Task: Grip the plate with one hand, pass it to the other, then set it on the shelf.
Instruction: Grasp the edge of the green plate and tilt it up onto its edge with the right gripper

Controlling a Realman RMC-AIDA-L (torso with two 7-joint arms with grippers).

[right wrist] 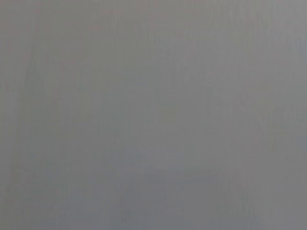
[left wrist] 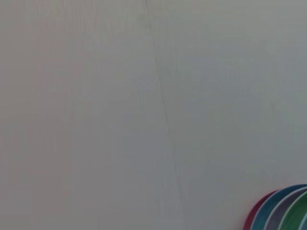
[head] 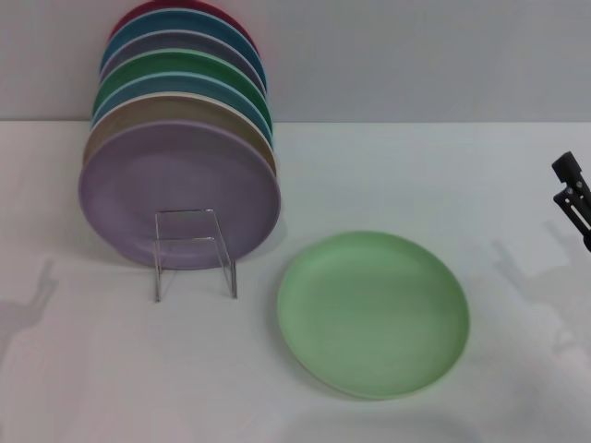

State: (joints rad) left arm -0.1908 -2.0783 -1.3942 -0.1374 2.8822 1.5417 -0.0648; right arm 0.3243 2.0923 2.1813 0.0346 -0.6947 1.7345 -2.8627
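Plate: round matte pale mint-green plate (head: 373, 314) lies flat on the white bench (head: 443, 185), nearest at five o'clock, untouched.
Shelf: squared metal wire rack (head: 195, 251) at nine o'clock, fronting stacked plates (head: 180, 129).
Right hand: black hand (head: 574, 200) at three o'clock; grip state unclear.
Left wrist: plate edges (left wrist: 283, 211) only.
Right wrist: blank.
Risk: the shallow rim may slip from a pinch.

plate (head: 373, 314): matte, smooth | shelf (head: 195, 251): glossy metal wire | table (head: 111, 369): white cloth

A plain pale surface (left wrist: 120, 105) fills most of the view, crossed by one thin faint line (left wrist: 163, 100). At one corner, rims of stacked plates (left wrist: 283, 211) show: red, blue, lavender, green.
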